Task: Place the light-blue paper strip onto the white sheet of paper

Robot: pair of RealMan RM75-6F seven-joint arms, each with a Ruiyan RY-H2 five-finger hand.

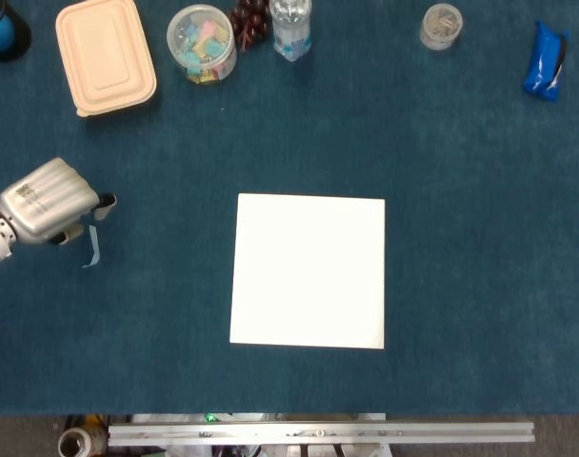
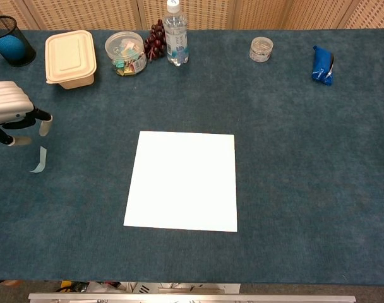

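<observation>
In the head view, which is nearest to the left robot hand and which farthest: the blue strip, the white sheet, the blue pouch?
From the left robot hand:
1. Blue strip, just beside it, at the left edge.
2. White sheet, at the table's middle.
3. Blue pouch, at the far right corner.

A table (image 1: pixel 461 238) covered in dark blue cloth carries a white sheet of paper (image 1: pixel 309 271) at the middle and a light-blue paper strip (image 1: pixel 92 247) at the left. Along the top edge stand a beige lidded box (image 1: pixel 105 54), a clear tub of coloured clips (image 1: pixel 202 43), dark grapes (image 1: pixel 250 21), a water bottle (image 1: pixel 290 26), a small jar (image 1: pixel 442 26) and a blue packet (image 1: pixel 545 60). A black mesh cup holding a blue ball (image 2: pixel 11 43) stands at the upper left.
</observation>
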